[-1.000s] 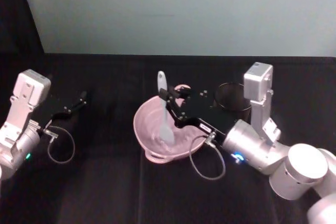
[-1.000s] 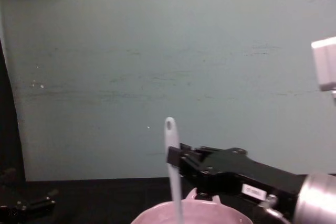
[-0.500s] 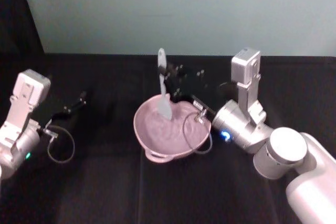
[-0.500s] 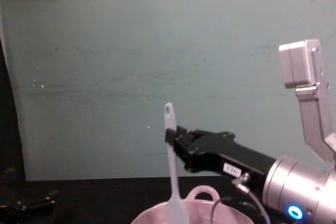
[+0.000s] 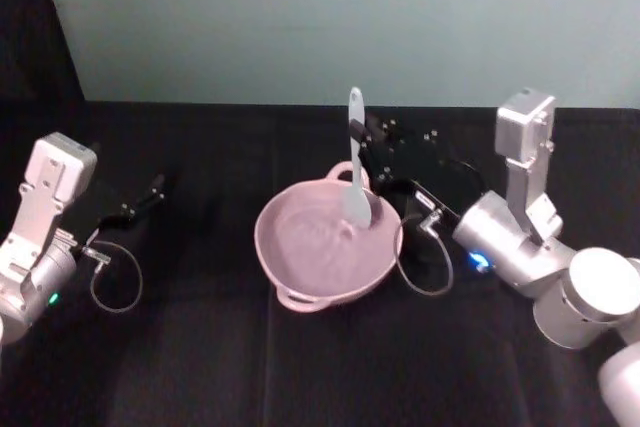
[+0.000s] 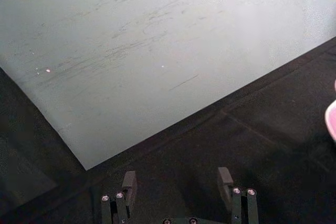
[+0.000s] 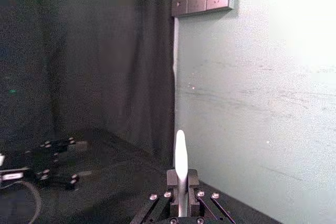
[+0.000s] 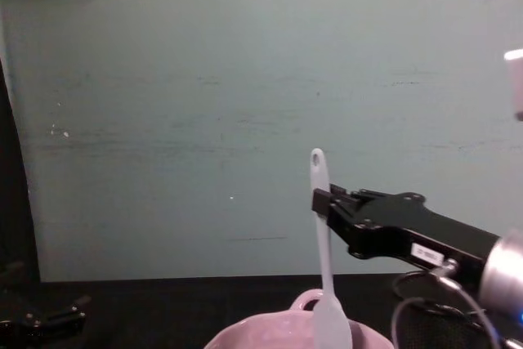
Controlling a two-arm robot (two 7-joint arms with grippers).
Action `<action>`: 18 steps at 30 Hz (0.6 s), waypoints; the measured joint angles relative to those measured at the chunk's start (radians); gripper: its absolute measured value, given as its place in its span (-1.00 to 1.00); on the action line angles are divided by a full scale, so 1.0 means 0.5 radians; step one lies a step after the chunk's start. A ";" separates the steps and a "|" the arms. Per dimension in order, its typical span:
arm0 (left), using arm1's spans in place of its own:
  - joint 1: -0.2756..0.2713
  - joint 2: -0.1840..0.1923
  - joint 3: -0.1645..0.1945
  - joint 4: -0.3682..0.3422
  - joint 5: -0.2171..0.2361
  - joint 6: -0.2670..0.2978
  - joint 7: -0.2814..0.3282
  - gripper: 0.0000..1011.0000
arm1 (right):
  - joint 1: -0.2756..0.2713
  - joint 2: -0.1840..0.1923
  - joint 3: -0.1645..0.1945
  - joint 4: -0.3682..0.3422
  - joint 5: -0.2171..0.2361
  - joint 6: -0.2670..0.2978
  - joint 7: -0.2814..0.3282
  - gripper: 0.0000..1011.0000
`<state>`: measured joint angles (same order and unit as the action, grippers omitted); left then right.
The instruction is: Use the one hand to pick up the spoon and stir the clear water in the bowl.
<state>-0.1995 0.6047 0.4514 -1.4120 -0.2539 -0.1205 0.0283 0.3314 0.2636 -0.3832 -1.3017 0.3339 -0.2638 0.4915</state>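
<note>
The pale pink bowl (image 5: 275, 257) sits mid-table, its loop handle (image 8: 306, 300) at the far rim. Faint ripples of water (image 5: 315, 235) show inside. The white spoon (image 5: 355, 172) stands upright, its paddle head over the bowl's right far side; I cannot tell whether it touches the water. My right gripper (image 5: 360, 133) reaches in from the right and is shut on the spoon's handle (image 8: 319, 218) just below its holed tip (image 7: 180, 153). The left gripper (image 5: 148, 193) rests open at the far left of the table, nothing between its fingers (image 6: 128, 181).
Black cloth covers the table (image 5: 200, 347). A teal wall (image 5: 330, 17) rises close behind. Cable loops (image 5: 420, 267) (image 5: 115, 282) hang by the right wrist and the left wrist. The bowl's rim (image 6: 332, 121) just edges into the left wrist view.
The right gripper has swept the spoon from the bowl's left middle to its far side, then to its right side. The bowl and the left arm have stayed put.
</note>
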 joint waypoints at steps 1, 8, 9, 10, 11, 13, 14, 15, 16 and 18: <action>0.000 0.000 0.000 0.000 0.000 0.000 0.000 1.00 | -0.034 0.025 0.008 -0.051 0.019 0.022 0.016 -0.78; 0.000 0.000 0.000 0.000 0.000 0.000 0.000 1.00 | -0.170 0.110 0.016 -0.241 0.138 0.136 0.088 -0.78; 0.000 0.000 0.000 0.000 0.000 0.000 0.000 1.00 | -0.180 0.116 0.012 -0.255 0.151 0.147 0.094 -0.78; 0.000 0.000 0.000 0.000 0.000 0.000 0.000 1.00 | -0.189 0.121 0.008 -0.266 0.160 0.158 0.102 -0.78; 0.000 0.000 0.000 0.000 0.000 0.000 0.000 1.00 | -0.197 0.125 0.003 -0.275 0.172 0.171 0.107 -0.78; 0.000 0.000 0.000 0.000 0.000 0.000 0.000 1.00 | -0.210 0.131 -0.018 -0.297 0.198 0.197 0.121 -0.78; 0.000 0.000 0.000 0.000 0.000 0.000 0.000 1.00 | -0.212 0.131 -0.026 -0.302 0.206 0.206 0.126 -0.78; 0.000 0.000 0.000 0.000 0.000 0.000 0.000 1.00 | -0.213 0.131 -0.034 -0.306 0.214 0.214 0.131 -0.78; 0.000 0.000 0.000 0.000 0.000 0.000 0.000 1.00 | -0.211 0.126 -0.054 -0.310 0.227 0.227 0.137 -0.78; 0.000 0.000 0.000 0.000 0.000 0.000 0.000 1.00 | -0.195 0.109 -0.088 -0.309 0.235 0.239 0.144 -0.78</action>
<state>-0.1995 0.6047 0.4514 -1.4120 -0.2539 -0.1205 0.0283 0.2341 0.3182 -0.4271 -1.4561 0.4516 -0.1444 0.5636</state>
